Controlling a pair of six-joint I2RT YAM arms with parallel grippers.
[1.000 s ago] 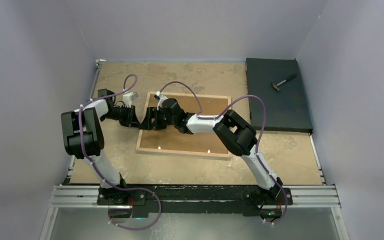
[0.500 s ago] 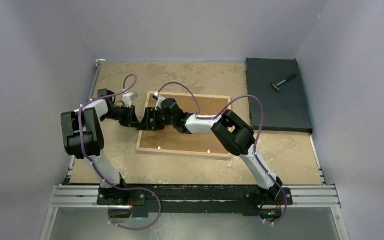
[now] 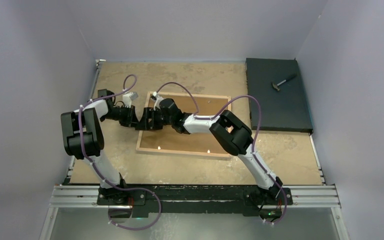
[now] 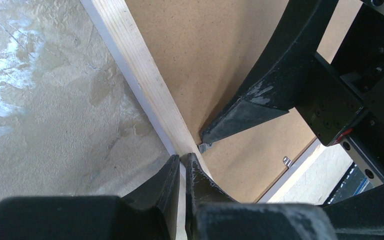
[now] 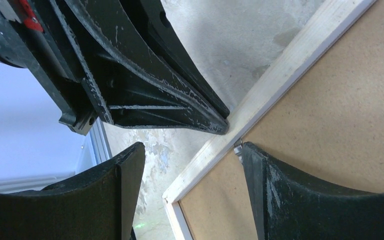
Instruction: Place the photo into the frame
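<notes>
At the frame (image 3: pixel 180 151) rail, left pincer (image 4: pixel 181 162) closed (right pincer (image 5: pixel 192 150) spread astride).

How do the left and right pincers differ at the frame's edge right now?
The left pincer is shut; the right pincer is open. The left pincer's tips sit at the light wooden rail of the rectangular picture frame; the right pincer straddles that rail, one finger over the brown backing board. Both are black, at the frame's left side.

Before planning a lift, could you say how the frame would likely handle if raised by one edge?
The frame is probably stiff, given its straight wooden rails. Flat on the table, it should slide, not tip, when pushed.
</notes>
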